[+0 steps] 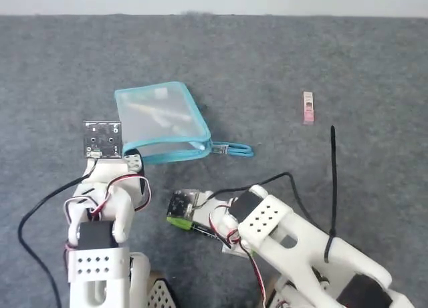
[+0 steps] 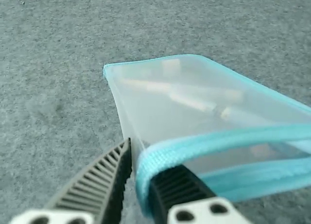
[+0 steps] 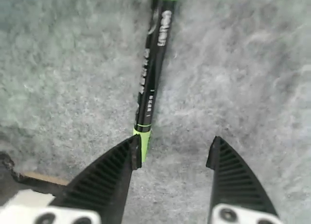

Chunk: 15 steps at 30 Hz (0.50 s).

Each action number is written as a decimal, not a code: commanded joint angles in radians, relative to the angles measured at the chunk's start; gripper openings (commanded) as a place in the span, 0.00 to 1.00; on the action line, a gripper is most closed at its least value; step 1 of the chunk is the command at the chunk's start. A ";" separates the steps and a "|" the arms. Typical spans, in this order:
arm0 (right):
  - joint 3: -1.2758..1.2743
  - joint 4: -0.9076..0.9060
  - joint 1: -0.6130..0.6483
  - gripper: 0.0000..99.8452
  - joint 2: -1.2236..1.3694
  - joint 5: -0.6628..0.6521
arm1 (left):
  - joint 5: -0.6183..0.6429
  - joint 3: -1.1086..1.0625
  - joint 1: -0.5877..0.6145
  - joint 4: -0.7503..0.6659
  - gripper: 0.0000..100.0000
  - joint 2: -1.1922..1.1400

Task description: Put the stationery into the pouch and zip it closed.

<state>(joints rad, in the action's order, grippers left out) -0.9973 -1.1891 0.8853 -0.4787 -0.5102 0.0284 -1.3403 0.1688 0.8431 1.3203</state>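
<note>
Pinching the pouch [image 2: 194, 102], left claw [image 2: 141, 161] is raised — right claw [image 3: 176, 142] gapes over pen [image 3: 153, 73].

Overhead and near left-wrist views sharing pouch [image 1: 160, 121]

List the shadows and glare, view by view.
High view: even light, only soft shadows on the mat. Left wrist view: the pouch looks milky, no hard glare. Right wrist view: flat light, only faint shade along the pen.
</note>
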 commanded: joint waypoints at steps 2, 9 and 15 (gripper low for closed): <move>0.005 -0.031 -0.030 0.21 -0.108 0.068 | -0.006 0.024 0.008 -0.038 0.01 0.000; -0.146 0.005 -0.183 0.03 -0.280 0.008 | -0.008 0.024 0.026 -0.055 0.01 -0.002; -0.290 0.170 -0.125 0.06 -0.275 -0.020 | -0.008 0.024 0.025 -0.060 0.01 -0.003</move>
<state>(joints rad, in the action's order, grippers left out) -1.2520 -1.1047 0.7181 -0.7319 -0.5102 0.0284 -1.3403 0.1903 0.8247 1.3203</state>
